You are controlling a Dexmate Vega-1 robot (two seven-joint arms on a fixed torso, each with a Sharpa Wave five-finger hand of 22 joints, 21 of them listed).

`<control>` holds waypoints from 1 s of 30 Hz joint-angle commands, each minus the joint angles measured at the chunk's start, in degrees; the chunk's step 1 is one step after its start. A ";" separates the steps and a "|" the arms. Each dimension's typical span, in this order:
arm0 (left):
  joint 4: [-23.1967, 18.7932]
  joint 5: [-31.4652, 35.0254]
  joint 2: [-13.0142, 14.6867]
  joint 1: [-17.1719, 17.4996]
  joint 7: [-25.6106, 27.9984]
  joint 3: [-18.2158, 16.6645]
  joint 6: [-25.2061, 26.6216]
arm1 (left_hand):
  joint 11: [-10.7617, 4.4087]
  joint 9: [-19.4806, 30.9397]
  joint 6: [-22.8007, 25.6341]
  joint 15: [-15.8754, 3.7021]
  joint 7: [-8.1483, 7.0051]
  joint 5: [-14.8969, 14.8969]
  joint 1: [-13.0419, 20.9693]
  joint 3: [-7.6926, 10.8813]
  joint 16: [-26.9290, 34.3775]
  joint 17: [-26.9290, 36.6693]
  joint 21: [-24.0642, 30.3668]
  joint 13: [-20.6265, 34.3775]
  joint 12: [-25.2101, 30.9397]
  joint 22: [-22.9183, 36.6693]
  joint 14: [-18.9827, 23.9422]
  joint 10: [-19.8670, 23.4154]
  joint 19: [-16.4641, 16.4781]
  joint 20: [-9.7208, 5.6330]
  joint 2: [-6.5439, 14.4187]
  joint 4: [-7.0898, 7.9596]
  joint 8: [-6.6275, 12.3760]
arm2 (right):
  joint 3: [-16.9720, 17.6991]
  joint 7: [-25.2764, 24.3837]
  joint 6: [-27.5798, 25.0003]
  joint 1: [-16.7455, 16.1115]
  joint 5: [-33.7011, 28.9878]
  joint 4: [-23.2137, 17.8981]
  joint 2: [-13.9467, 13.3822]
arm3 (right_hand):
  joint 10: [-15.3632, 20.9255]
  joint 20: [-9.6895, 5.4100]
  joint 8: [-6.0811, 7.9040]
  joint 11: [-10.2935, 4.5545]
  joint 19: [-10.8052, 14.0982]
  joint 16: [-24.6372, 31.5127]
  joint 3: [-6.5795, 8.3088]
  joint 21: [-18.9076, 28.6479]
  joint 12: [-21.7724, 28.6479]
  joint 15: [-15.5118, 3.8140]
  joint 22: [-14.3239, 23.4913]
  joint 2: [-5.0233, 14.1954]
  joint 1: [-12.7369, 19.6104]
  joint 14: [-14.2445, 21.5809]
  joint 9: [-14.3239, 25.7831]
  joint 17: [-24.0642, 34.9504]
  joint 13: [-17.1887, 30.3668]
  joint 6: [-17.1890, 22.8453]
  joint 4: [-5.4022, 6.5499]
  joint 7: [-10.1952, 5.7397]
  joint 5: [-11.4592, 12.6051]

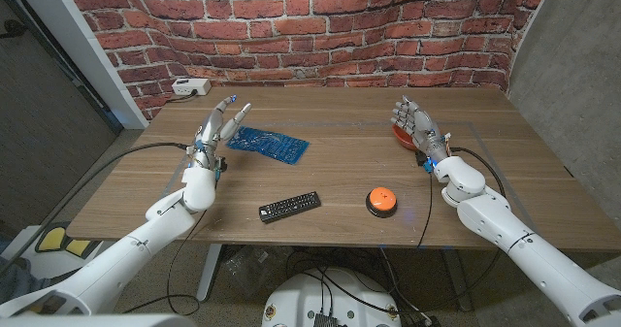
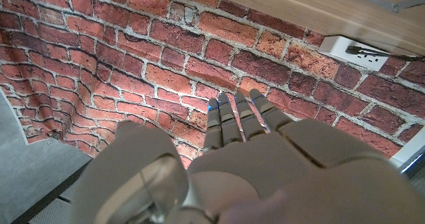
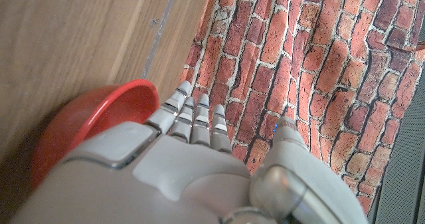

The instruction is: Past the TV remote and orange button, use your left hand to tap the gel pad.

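Head view: gel pad (image 1: pixel 268 144) just beside left robot hand (image 1: pixel 219 125).

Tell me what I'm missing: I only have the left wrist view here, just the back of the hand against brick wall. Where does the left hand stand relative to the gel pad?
Observer: In the head view the left hand is raised with fingers spread, just left of the blue gel pad; I can't tell whether it touches the pad.
Operator: Where are the remote and button?
Observer: The black TV remote lies nearer the robot than the pad, with the orange button to its right.
Operator: And the other hand?
Observer: The right hand stands open by a red bowl on the table's right side.
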 commanded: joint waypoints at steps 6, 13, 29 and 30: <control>-5.59 4.06 4.43 -0.67 -3.57 2.98 11.97 | -0.68 0.11 0.70 -0.69 -0.28 0.37 0.63 -0.01 -0.48 0.12 -0.51 0.17 -0.53 0.08 -0.43 -0.06 -0.77 0.32 -0.14 -0.29 -0.36 | 0.60 0.50 -1.10 -0.29 0.50 -1.43 -1.49 | 0.39 -0.26 0.20 0.00 0.58 -0.09 0.19 0.09 -0.07 0.12 0.16 0.22 0.35 0.11 0.09 0.18 0.11 0.02 -0.10 0.28 0.25; -6.97 4.28 5.76 -1.08 -5.77 3.98 14.08 | -0.88 0.12 1.13 -0.85 -0.34 0.37 0.68 -0.04 -0.40 0.13 -0.45 0.18 -0.54 0.09 -0.12 0.30 -0.51 -0.04 -0.11 -0.26 -0.36 | 0.82 0.61 -1.60 -0.68 0.81 -1.81 -2.03 | 0.43 -0.24 0.23 0.05 0.68 -0.08 0.22 0.09 -0.11 0.17 0.16 0.24 0.34 0.18 0.10 0.18 0.11 0.07 -0.13 0.25 0.25; -9.86 6.13 8.70 -2.96 -12.57 6.76 21.88 | -1.48 0.16 4.07 -1.39 -0.69 0.30 0.69 -0.34 -0.24 0.17 -0.06 0.23 -0.47 0.13 0.99 2.27 1.07 1.38 -0.12 -0.03 -0.02 | -0.24 1.76 -3.23 0.64 0.66 -1.19 -2.21 | 0.56 -0.32 0.26 0.01 0.78 -0.05 0.26 0.05 -0.19 0.08 0.16 0.35 0.25 0.32 0.10 0.23 0.12 0.14 -0.12 0.25 0.24; -9.81 6.07 8.72 -3.07 -12.81 6.88 22.06 | -1.77 0.16 4.28 -1.33 -0.69 0.29 0.70 -0.36 -0.19 0.17 0.04 0.23 -0.41 0.13 1.22 2.62 1.44 1.25 -0.11 -0.01 -0.03 | -0.20 1.61 -3.57 0.67 0.89 -1.29 -2.14 | 0.57 -0.32 0.25 0.01 0.78 -0.05 0.27 0.05 -0.19 0.08 0.16 0.37 0.25 0.32 0.10 0.23 0.12 0.11 -0.13 0.23 0.25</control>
